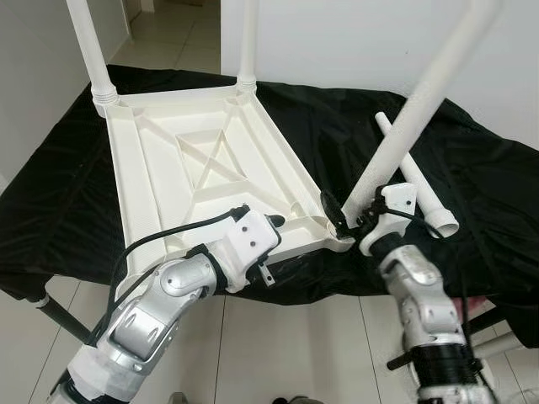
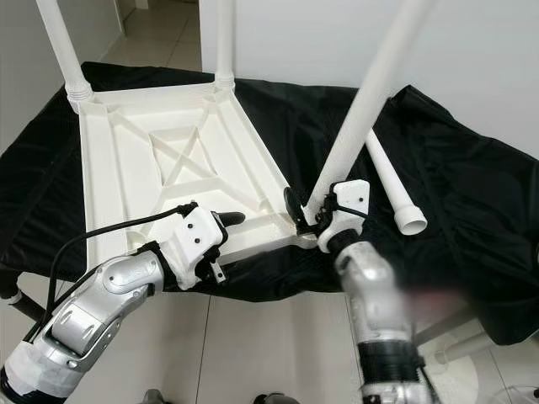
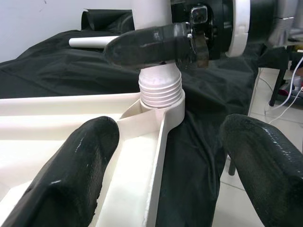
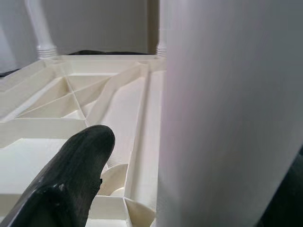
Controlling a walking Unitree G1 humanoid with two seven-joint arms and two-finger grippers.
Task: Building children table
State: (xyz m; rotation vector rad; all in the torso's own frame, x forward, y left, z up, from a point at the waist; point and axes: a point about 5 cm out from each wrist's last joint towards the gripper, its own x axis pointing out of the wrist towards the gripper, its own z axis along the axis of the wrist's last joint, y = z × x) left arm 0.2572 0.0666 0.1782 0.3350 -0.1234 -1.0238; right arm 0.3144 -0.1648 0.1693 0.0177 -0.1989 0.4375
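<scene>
A white plastic table top (image 1: 168, 168) lies upside down on a black cloth. Two white legs (image 1: 88, 50) (image 1: 247, 42) stand screwed into its far corners. My right gripper (image 1: 349, 215) is open around a third leg (image 1: 413, 118), which leans to the right. That leg's threaded end (image 3: 160, 87) sits in the near right corner socket (image 3: 171, 111). My left gripper (image 3: 165, 174) is open at the near edge of the top, left of that corner, its fingers (image 3: 71, 175) straddling the rim without gripping. A fourth leg (image 1: 417, 172) lies loose on the cloth to the right.
The black cloth (image 1: 488, 194) drapes over a low work table whose near edge runs just behind my arms. Below it is tiled floor (image 1: 295, 345). A white wall rises behind, with a doorway (image 1: 177, 34) at the far left.
</scene>
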